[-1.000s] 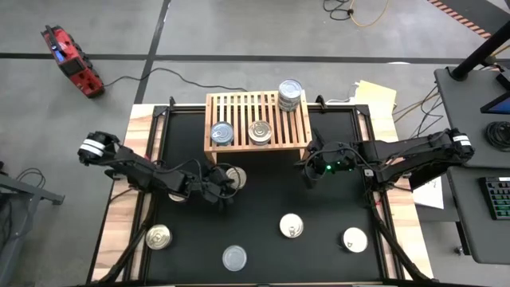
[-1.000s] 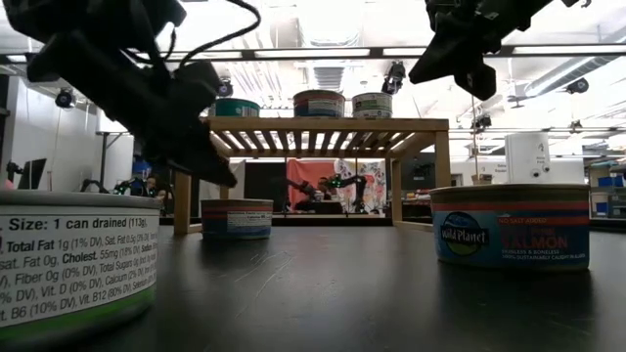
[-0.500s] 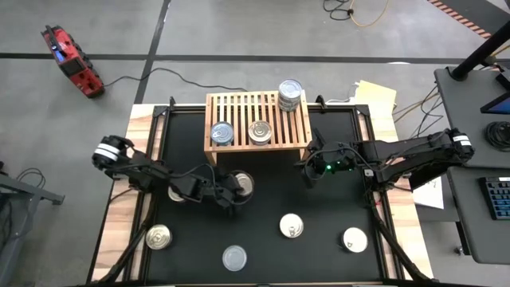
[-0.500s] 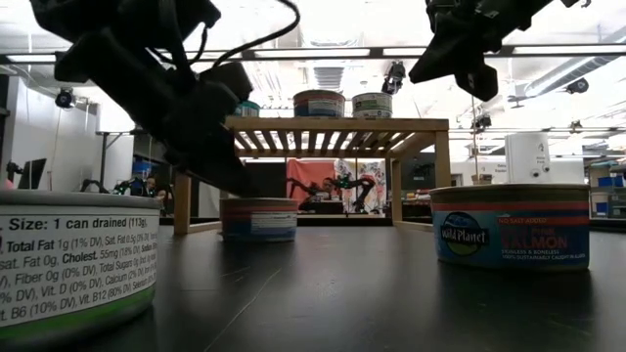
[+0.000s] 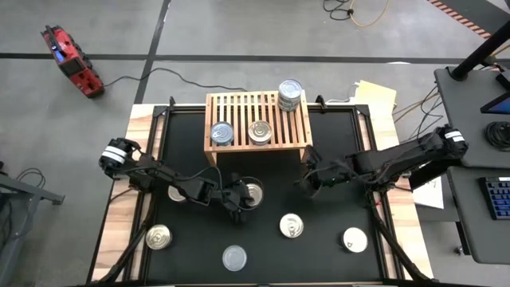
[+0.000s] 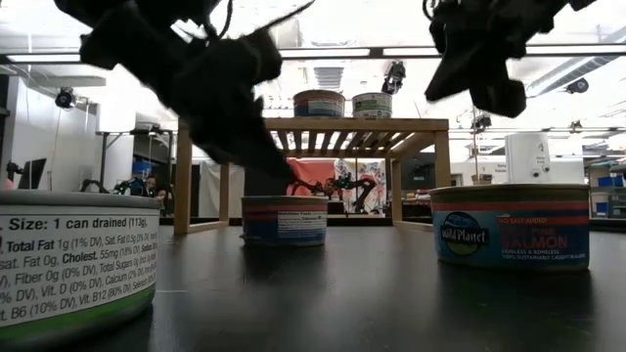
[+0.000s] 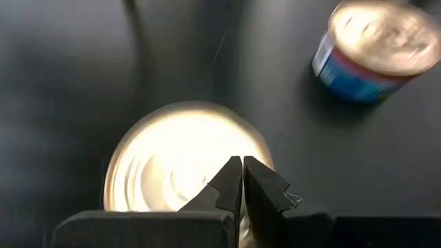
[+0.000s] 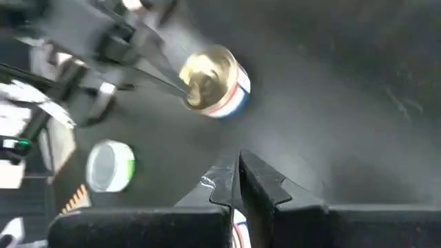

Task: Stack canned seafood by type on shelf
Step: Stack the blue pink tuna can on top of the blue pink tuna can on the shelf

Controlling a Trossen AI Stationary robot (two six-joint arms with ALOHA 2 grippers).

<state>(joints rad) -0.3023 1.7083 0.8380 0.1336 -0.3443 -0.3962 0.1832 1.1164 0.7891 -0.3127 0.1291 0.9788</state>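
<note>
While both arms hung low over the black tabletop, neither claw had hold of a tin. Clock bearings run from the tabletop's centre in the overhead picture, twelve toward the shelf.

Nearest, along the front edge: a silvery-lidded tin at about six, a gold-lidded tin at eight, a whitish-lidded tin at four, and a pull-tab tin at five. All stood upright, well apart, presumably awaiting sorting.

Mid-tabletop: the left claw, fingers pressed together and gripping nothing, sat with its tips on the edge of a gold-lidded can close to the centre. In the left wrist view the shut tips lay over that lid. My reading: shut fingers serve to nudge the can across the surface, not lift it. Another tin showed partly under the left arm at nine.

The right claw, likewise closed and empty, hovered at three, clear of every tin; it had begun to move.

Farthest, at twelve: the shelf, light wood, slatted. On top, a blue-sided tin and a gold-lidded tin sat side by side near its front rail, and a stack of tins stood at its back right corner. Grouping there seemed to follow type.
</note>
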